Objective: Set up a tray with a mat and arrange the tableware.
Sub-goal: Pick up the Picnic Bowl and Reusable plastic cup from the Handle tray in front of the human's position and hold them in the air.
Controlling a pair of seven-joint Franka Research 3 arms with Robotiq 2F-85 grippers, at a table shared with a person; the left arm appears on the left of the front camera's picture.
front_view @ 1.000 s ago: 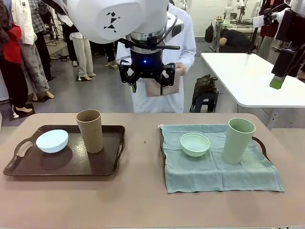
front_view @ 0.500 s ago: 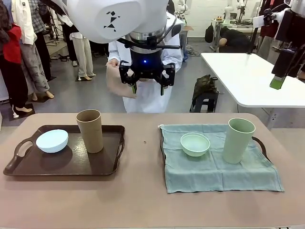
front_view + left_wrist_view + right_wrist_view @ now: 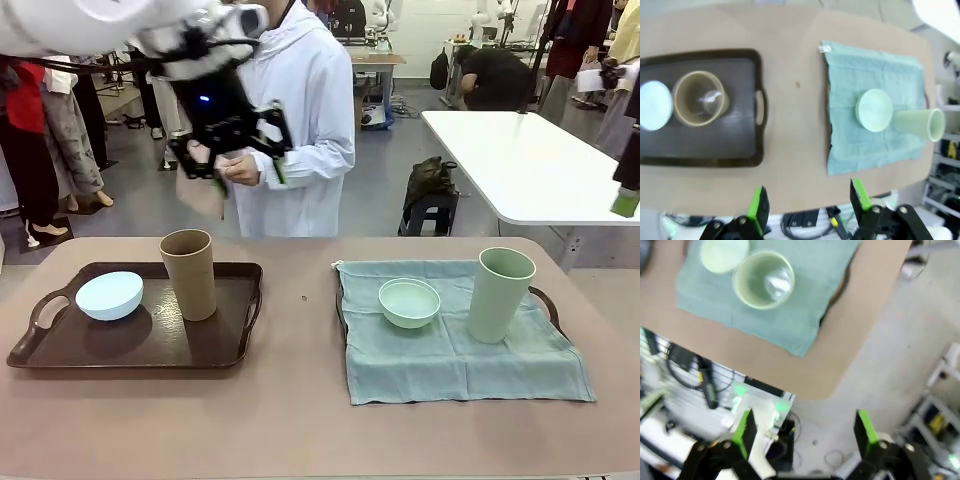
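Observation:
A dark brown tray [image 3: 60, 350] at the left holds a pale blue bowl [image 3: 109, 295] and a tan-brown cup [image 3: 189, 274]. At the right, a teal mat [image 3: 450, 360] drapes over a second tray whose handle [image 3: 546, 300] peeks out. A mint green bowl [image 3: 409, 302] and a pale green cup [image 3: 500, 294] stand on the mat. My left gripper [image 3: 240, 170] hangs open high above the table's near edge. From there I look down on the tan cup [image 3: 701, 98] and the mat [image 3: 850, 70]. My right gripper [image 3: 804, 417] is open, high beyond the table's near right corner.
A person in a white coat [image 3: 300, 110] stands at the far edge, hands [image 3: 235, 168] together behind my left gripper, holding something tan. Bare tabletop [image 3: 300, 330] lies between the trays. A white table [image 3: 530, 160] stands behind at the right.
My left arm has swung from the middle to the left and tilted, uncovering the person. The right gripper has shifted toward the right edge. The tableware has not moved.

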